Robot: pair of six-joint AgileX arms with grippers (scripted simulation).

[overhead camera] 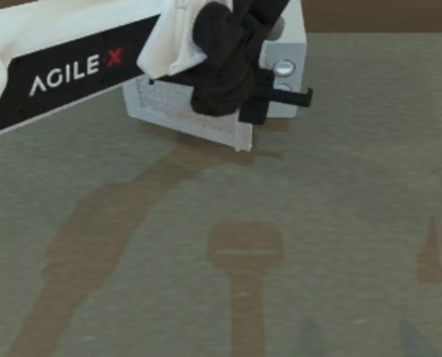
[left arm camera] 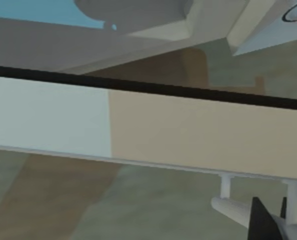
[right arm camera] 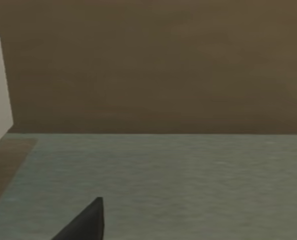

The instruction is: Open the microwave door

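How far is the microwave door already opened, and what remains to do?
Done: the microwave door is swung partly out, its free edge away from the microwave front. In hand: the left pincer sits at that handle edge, near the knobs. Left: the door looks only slightly ajar, so more swinging remains. The right arm is out of the top view.

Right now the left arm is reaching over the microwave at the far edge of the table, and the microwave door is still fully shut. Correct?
Not quite. The left arm does reach over the microwave at the far edge, with the left gripper at its front, but the microwave door is not fully shut: the top view shows its handle edge swung out from the front, partly open.
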